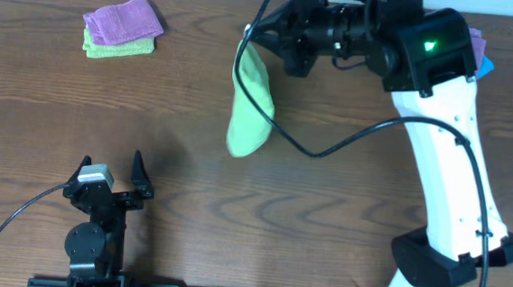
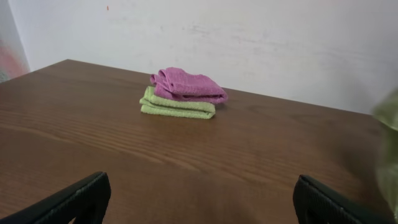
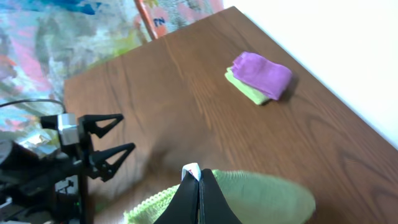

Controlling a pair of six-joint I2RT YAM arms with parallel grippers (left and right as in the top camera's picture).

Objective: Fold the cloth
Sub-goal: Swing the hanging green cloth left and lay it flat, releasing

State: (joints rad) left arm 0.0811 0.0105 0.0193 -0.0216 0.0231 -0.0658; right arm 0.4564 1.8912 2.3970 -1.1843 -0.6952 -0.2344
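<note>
Right wrist alone shows tag (image 3: 191,169) — right hand (image 3: 199,184) pinching cloth (image 3: 264,198), left hand (image 1: 111,161) wide

Overhead downward, wrists oblique, seemingly sharing towels (image 1: 122,27)

The cloth (image 1: 252,102) is lime-green and fuzzy, gathered into a long, limp bundle. It hangs from one end pinched in the closed right gripper (image 1: 248,39) and trails toward 6 o'clock. Seen from overhead, it sits just 12 o'clock of centre.
</note>
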